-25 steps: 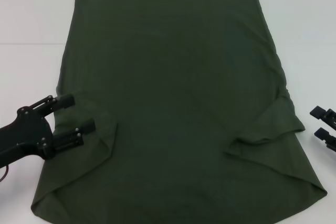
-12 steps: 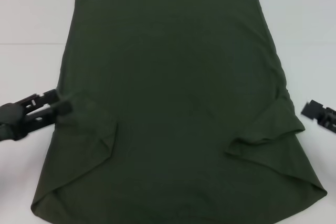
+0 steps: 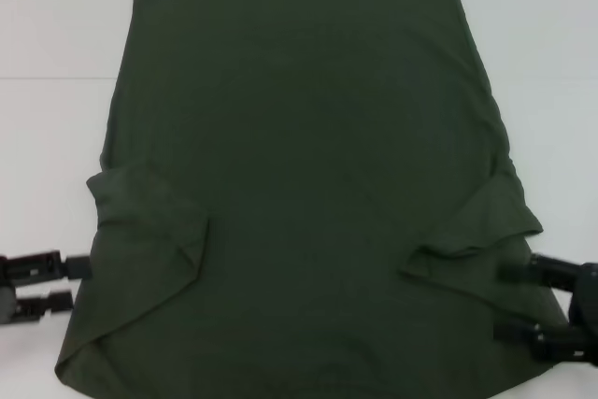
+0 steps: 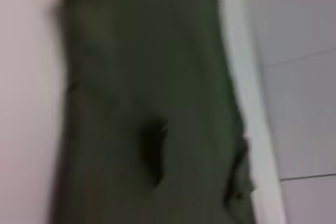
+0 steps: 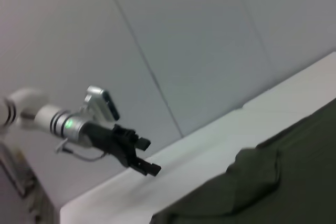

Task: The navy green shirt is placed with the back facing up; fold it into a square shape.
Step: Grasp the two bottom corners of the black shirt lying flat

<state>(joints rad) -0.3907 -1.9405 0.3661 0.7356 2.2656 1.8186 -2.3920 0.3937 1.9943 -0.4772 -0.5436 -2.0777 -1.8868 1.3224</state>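
Left end effector (image 5: 139, 157) beyond shirt (image 5: 273, 182)

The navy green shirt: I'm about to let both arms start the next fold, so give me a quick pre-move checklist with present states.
1. Navy green shirt lies plain side up on the white table: ok.
2. Both sleeves folded inward: ok.
3. Left gripper open at the shirt's left edge: ok.
4. Right gripper open over the right edge: ok.
5. Cloth between either gripper's fingers: none.
6. Near hem flat: ok, both corners lie flat.
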